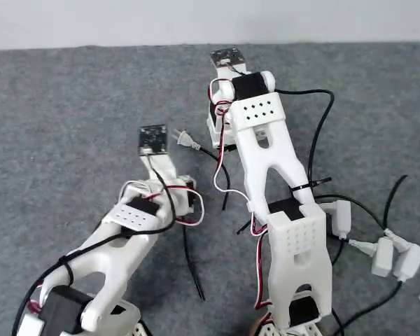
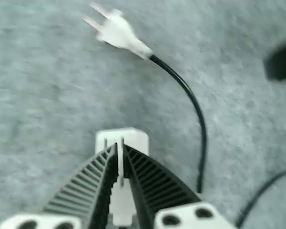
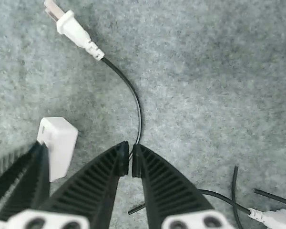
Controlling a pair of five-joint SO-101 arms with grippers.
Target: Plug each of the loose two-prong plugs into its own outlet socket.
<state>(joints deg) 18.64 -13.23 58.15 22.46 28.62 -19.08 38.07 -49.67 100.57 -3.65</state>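
**A:** Where is the plug?

**B:** The white 2-prong plug [image 1: 187, 140] lies flat and loose on the grey mat [image 1: 70, 105]. Its prongs are bare and in no outlet. Its black cord [image 3: 133, 100] curves away behind it.

**A:** Is anything holding it?

**B:** No. The right gripper [image 3: 130, 149] has its jaws drawn almost together, empty above the cord a little way back from the plug.

**A:** And the outlet?

**B:** A white socket block [image 2: 133, 138] sits near the plug but apart from it, short of the prongs. 2 thin dark slots show on its face. The left gripper [image 2: 119, 149] is just over it, its jaws shut and not around the block.

**A:** How do the 2 grippers stand against the plug?

**B:** Both are on the cord side of it. In the right wrist view the socket block is just beside the loose cord, not touching it.

**A:** Anything farther out?

**B:** Well apart from the plug, past the right arm, several white connectors [image 1: 383, 255] lie on the mat with black cords of their own. Whether each is a plug or a socket I cannot tell.
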